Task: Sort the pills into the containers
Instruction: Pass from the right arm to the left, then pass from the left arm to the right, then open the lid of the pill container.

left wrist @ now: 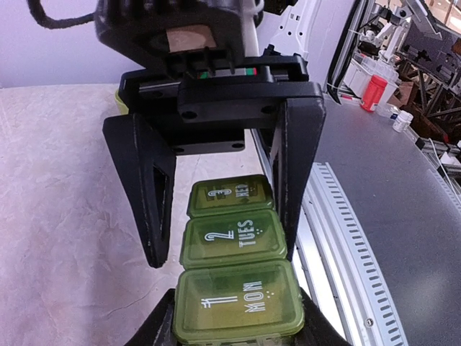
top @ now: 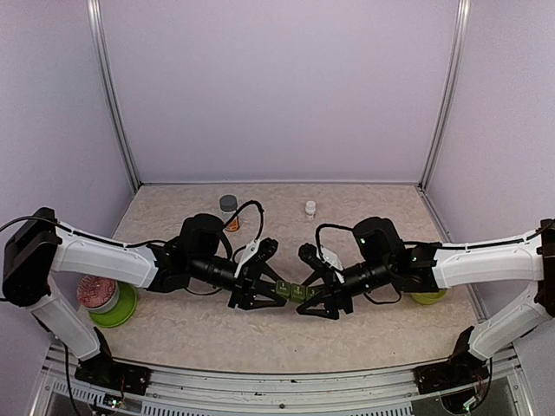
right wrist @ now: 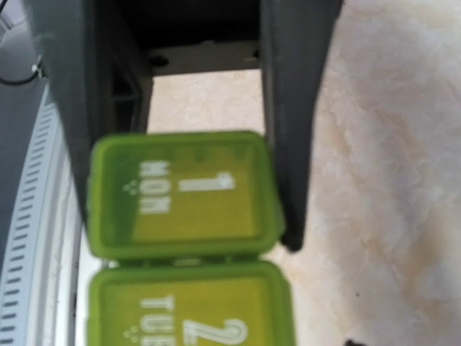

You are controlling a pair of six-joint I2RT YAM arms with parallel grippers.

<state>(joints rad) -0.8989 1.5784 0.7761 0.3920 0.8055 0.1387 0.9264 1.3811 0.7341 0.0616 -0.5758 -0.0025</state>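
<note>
The containers are a dark olive-green pill box (top: 295,292) (left wrist: 232,240) (right wrist: 189,303), a strip of compartments marked MON, TUES and WED. All its lids are down. It is held between the two arms at the table's front middle. My left gripper (top: 274,293) (left wrist: 238,321) is shut on the MON end. My right gripper (top: 316,300) (left wrist: 222,256) faces it, open, and straddles the WED and TUES compartments. One of its fingers (left wrist: 153,209) stands clear of the box and the other lies along its edge. No pills are in view.
A lime-green bowl (top: 121,308) holding a reddish round thing sits at the left, and another lime bowl (top: 429,297) is behind the right arm. A grey-capped bottle (top: 228,206) and a small white bottle (top: 310,208) stand at the back. A perforated rail (left wrist: 338,238) runs along the table's front edge.
</note>
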